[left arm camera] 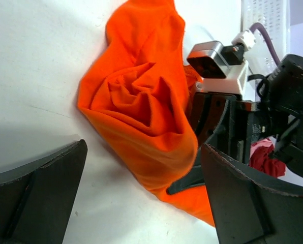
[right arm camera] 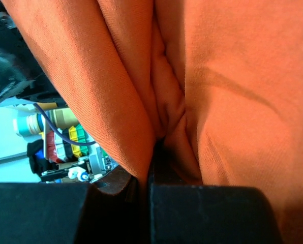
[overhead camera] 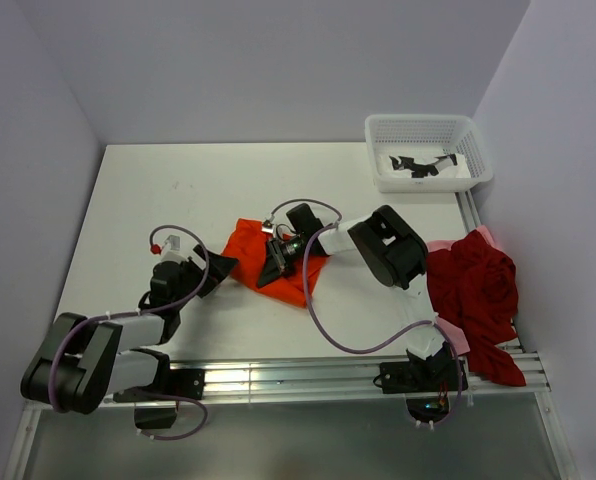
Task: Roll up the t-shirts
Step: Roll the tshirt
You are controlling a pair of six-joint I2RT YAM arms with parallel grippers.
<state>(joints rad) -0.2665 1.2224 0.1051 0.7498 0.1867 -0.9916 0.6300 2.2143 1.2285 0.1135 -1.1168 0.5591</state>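
Closest to our right wrist camera, the right fingers (right arm camera: 207, 213) are clenched together on a fold of the orange t-shirt (right arm camera: 228, 91). The cloth rises out of the seam between them and fills nearly all of that view in deep creases.

From above, we see the same shirt lying bunched near the middle of the white tabletop (overhead camera: 178, 190), with the right arm reaching across from the right side and its fingers set down on the shirt's right half.

Our left fingers (left arm camera: 39, 193) are released and spread wide, holding nothing. They sit low over the tabletop at the shirt's left edge. In the left wrist view the crumpled orange mound lies ahead of the gap and partly within it, and the right arm's black gripper and wrist camera stand just behind it. We cannot tell whether the left fingers touch the fabric.

Over at the right edge of the tabletop, the dark red t-shirt (overhead camera: 473, 285) lies in a loose heap on top of the pale pink t-shirt (overhead camera: 441, 246), which shows only at the edges. A white basket (overhead camera: 423, 128) stands at the far right corner, well apart from the shirts.
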